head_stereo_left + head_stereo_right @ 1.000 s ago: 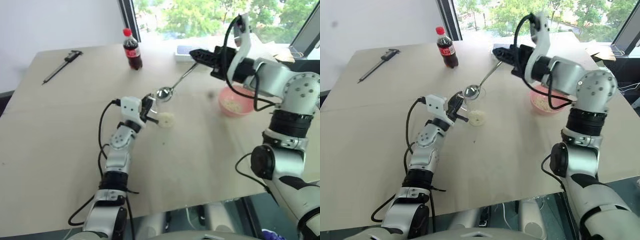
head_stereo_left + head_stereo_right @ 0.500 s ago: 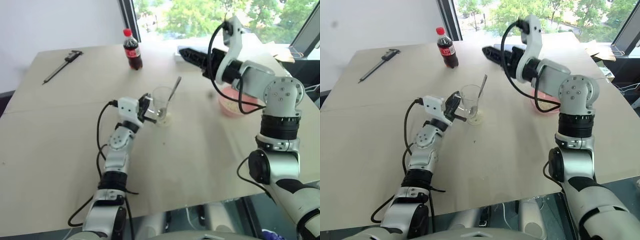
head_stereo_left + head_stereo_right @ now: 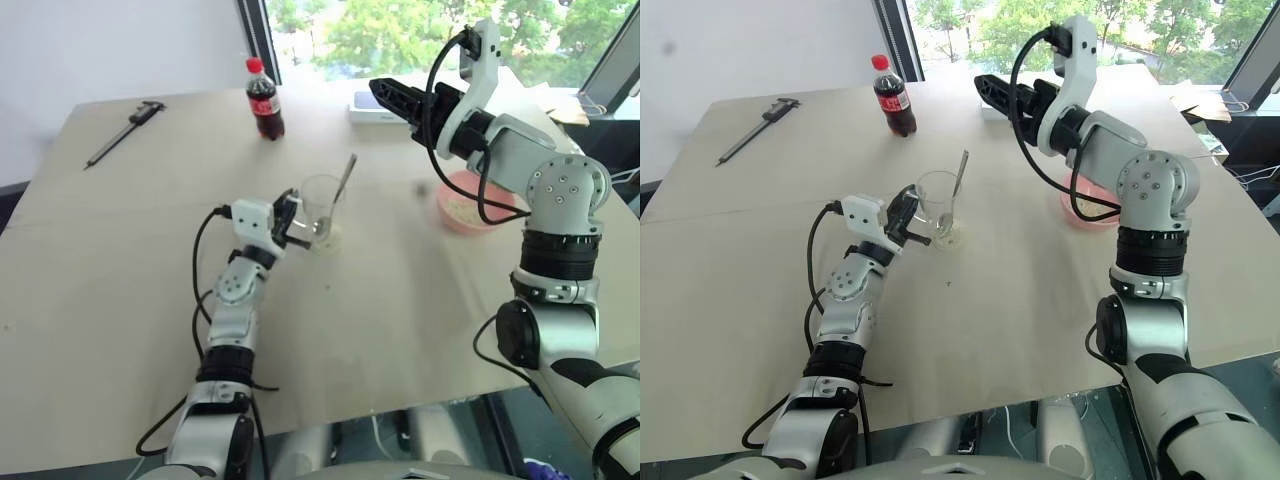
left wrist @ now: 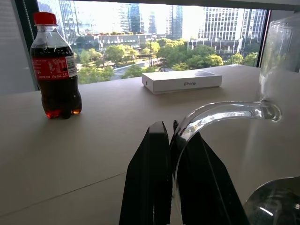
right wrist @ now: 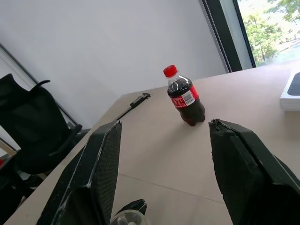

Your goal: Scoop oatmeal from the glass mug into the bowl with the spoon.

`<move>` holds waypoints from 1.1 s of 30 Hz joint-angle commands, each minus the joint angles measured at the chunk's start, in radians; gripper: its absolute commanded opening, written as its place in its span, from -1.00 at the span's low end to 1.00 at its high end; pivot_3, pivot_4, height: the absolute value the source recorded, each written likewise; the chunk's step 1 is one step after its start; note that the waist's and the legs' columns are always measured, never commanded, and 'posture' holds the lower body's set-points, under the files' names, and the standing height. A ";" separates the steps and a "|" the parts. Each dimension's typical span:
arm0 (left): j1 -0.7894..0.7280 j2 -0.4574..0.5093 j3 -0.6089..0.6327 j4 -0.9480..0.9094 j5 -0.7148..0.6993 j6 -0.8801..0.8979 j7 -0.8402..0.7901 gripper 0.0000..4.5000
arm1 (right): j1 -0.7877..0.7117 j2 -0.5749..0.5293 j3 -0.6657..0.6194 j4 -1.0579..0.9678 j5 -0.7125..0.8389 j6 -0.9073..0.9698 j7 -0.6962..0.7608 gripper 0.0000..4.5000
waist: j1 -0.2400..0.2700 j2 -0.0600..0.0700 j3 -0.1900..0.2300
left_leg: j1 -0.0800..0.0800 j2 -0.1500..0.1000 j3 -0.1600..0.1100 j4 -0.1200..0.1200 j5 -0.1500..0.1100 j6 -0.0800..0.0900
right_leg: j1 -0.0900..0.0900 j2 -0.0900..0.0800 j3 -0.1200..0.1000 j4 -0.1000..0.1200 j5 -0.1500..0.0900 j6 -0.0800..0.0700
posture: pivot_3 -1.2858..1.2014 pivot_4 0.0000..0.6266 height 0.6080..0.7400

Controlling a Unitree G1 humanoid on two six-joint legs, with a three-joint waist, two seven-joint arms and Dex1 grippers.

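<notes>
Glass mug point(image 3: 322, 208), fragile and slick, stayed pinched by its handle in my left end effector point(image 3: 288, 218), right end effector point(image 3: 388, 97) wide, empty at one o'clock.

Red-capped cola bottle point(image 3: 265, 98) is standing upright toward the far side of the table point(image 3: 130, 270), dark liquid inside, red label facing out. Black-and-grey caliper point(image 3: 124, 131) is lying flat near the table's far left corner, well apart from the bottle. White iPhone box point(image 4: 182, 80) is lying flat near the far edge by the window, lettering on its side. Black office chair point(image 5: 33, 126) is sitting beyond the table against a white wall. Trees and city buildings are showing outside.
</notes>
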 commanded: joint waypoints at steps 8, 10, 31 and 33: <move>0.041 0.015 0.003 -0.069 -0.020 0.019 -0.026 0.02 | -0.007 -0.003 -0.010 -0.039 -0.002 -0.019 0.018 0.33 | 0.001 0.000 0.000 | 0.000 0.000 0.000 0.000 0.000 0.000 | 0.000 0.000 0.000 0.000 0.000 0.000 | 0.03 -0.52 1.00; 0.049 0.016 0.003 -0.077 -0.019 0.020 -0.023 0.02 | -0.005 -0.005 -0.009 -0.038 -0.004 -0.021 0.021 0.33 | 0.000 0.000 0.000 | 0.000 0.000 0.000 0.000 0.000 0.000 | 0.000 0.000 0.000 0.000 0.000 0.000 | 0.03 -0.52 1.00; 0.487 0.120 0.014 -0.760 -0.135 0.362 -0.031 0.02 | 0.511 -0.243 0.067 -0.324 -0.168 -0.282 0.360 0.33 | 0.005 0.000 0.000 | 0.000 0.001 0.000 -0.001 0.000 0.001 | 0.001 0.000 0.000 -0.003 0.000 0.000 | 0.03 -0.52 1.00; 0.561 0.126 0.019 -0.830 -0.158 0.395 -0.031 0.02 | 0.637 -0.279 0.073 -0.392 -0.175 -0.332 0.434 0.33 | 0.007 0.000 0.000 | 0.000 0.001 0.000 -0.001 -0.001 0.002 | 0.001 0.000 0.000 -0.004 0.000 0.000 | 0.03 -0.52 1.00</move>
